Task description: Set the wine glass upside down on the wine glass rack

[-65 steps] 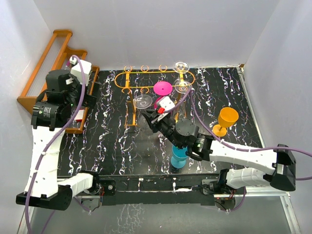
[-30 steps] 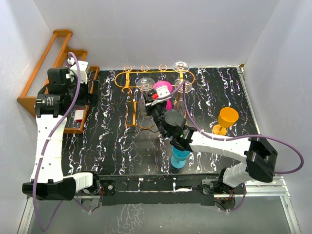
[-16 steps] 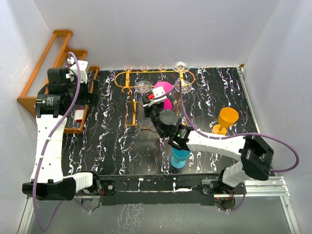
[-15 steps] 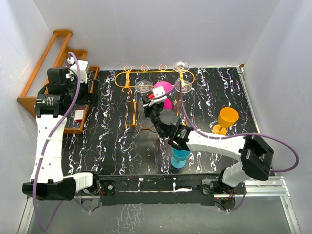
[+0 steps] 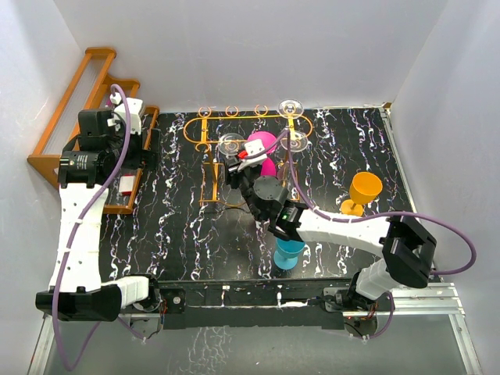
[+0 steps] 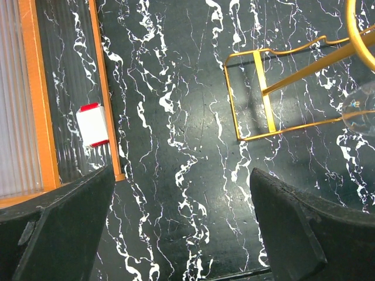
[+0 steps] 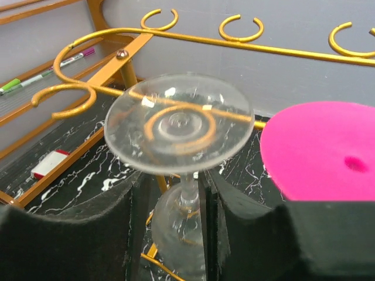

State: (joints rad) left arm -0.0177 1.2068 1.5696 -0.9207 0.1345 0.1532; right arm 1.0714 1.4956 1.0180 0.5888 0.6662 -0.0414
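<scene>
Orange-gold wire wine glass rack (image 6: 265,96): I see it standing at 12 o'clock on the black white-veined marble desk (image 5: 187,234), with small ring loops along its oval top frame.
Clear stemmed wine glass (image 7: 179,123): upside down at the rack's 9 o'clock half, round foot uppermost. A ring loop shows through the foot, and the stem and bowl hang below. I cannot tell whether the foot bears fully on the loop.
Right hand (image 7: 176,199): my wrist view has the stem between the two black pads (image 7: 88,234). They stand parted with a dark gap on one side of the stem, so they are not clamped on it.
Left hand (image 6: 183,172): spread wide with nothing between its fingers, above bare desk at 9 o'clock.
Pink inverted glass (image 7: 328,149): just beside the clear one, at its 3 o'clock.
Brown wooden stepped rack (image 5: 78,101): at 10 o'clock, along the desk's edge.
Small white block with red ends (image 6: 92,124): lying by the wooden rack's rail.
Orange-yellow goblet (image 5: 365,191): upright at 3 o'clock, well apart from the wire rack.
Blue cup (image 5: 289,251): at 6 o'clock, partly hidden under my right arm.
</scene>
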